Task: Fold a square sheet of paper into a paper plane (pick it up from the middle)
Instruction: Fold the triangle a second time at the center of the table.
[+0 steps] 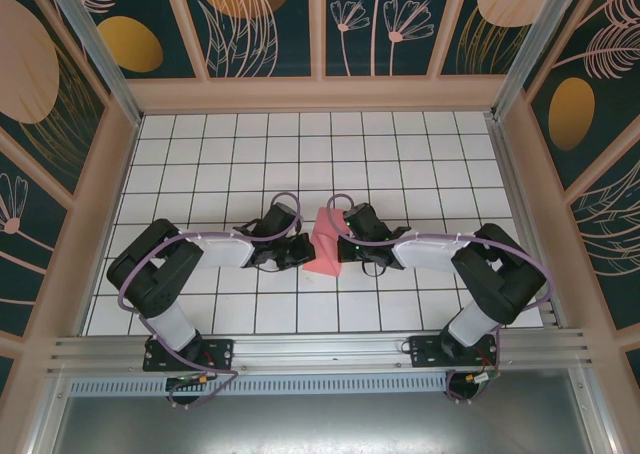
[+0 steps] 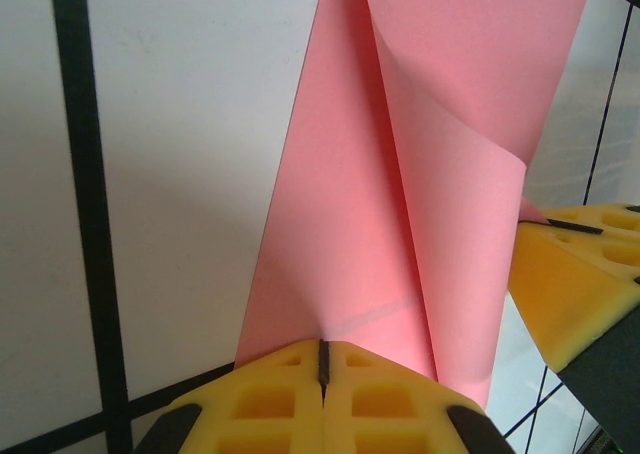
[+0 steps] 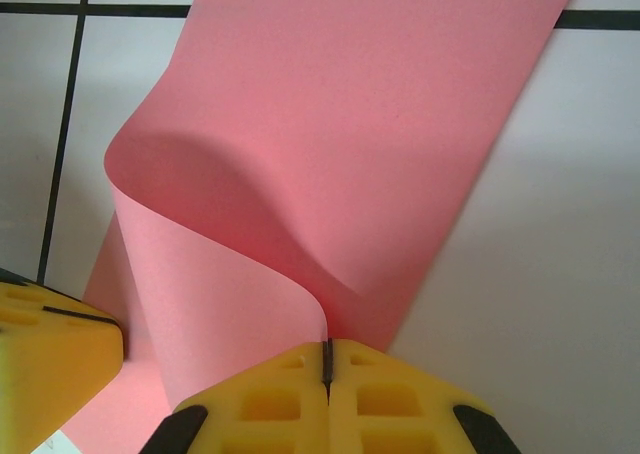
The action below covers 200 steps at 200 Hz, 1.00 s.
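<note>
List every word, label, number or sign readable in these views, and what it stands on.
None can be read.
The square sheet of paper is plain pink, unmarked.
The table bears only black grid lines.
The walls show painted plants, no letters.
The left hand and right hand, both yellow, carry no marking.
Arm bases: too small to tell.

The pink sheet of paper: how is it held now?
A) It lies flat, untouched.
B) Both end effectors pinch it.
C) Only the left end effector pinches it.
B: the left end effector and the right end effector are each shut on an edge of the curled sheet of paper.
</note>
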### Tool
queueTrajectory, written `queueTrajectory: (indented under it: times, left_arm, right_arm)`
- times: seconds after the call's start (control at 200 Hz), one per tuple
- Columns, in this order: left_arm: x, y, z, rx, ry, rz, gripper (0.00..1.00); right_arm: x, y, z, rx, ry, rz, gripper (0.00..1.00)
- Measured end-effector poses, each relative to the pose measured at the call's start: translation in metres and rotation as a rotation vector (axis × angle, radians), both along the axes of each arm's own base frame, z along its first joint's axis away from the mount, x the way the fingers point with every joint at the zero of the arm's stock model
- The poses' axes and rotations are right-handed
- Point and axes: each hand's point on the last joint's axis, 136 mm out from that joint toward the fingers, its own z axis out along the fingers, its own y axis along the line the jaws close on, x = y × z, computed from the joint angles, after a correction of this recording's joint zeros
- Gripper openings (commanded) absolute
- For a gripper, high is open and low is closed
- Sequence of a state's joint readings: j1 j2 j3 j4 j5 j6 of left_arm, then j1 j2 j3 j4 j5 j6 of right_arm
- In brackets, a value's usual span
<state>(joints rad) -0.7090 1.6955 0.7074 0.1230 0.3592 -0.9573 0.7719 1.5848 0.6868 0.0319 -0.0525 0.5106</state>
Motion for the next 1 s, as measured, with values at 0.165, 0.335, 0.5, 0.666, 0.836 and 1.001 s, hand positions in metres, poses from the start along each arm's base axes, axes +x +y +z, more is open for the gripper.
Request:
queueTrajectory:
  times: [0.165,0.335,0.5,0.666,0.836,1.001]
  left_arm:
    - [0.0000,0.0000,0.0000,0.000,0.000,0.000,0.03]
    - [0.0001,0.0000,0.0000,0.000,0.000,0.000,0.03]
    - [0.0001,0.0000,0.0000,0.000,0.000,0.000,0.03]
    - [0.0001,0.0000,0.0000,0.000,0.000,0.000,0.03]
    - [0.0001,0.0000,0.0001,0.001,-0.001,-0.001,0.07]
    - [0.0009,0.0038,0.0044,0.020,-0.019,0.004,0.09]
  right_arm:
    - [-0.0001,-0.0009,-0.0006,-0.004,0.001,-0.003,0.00]
    - [-0.0002,-0.0020,-0.0015,-0.009,0.004,-0.007,0.00]
    - [-0.0007,-0.0023,-0.0047,-0.014,0.010,-0.007,0.00]
    - [-0.0007,-0.0023,-0.0047,-0.014,0.010,-0.007,0.00]
    - [-0.0007,-0.0023,-0.0047,-0.014,0.010,-0.007,0.00]
    - [-0.0007,-0.0023,-0.0047,-0.014,0.010,-0.007,0.00]
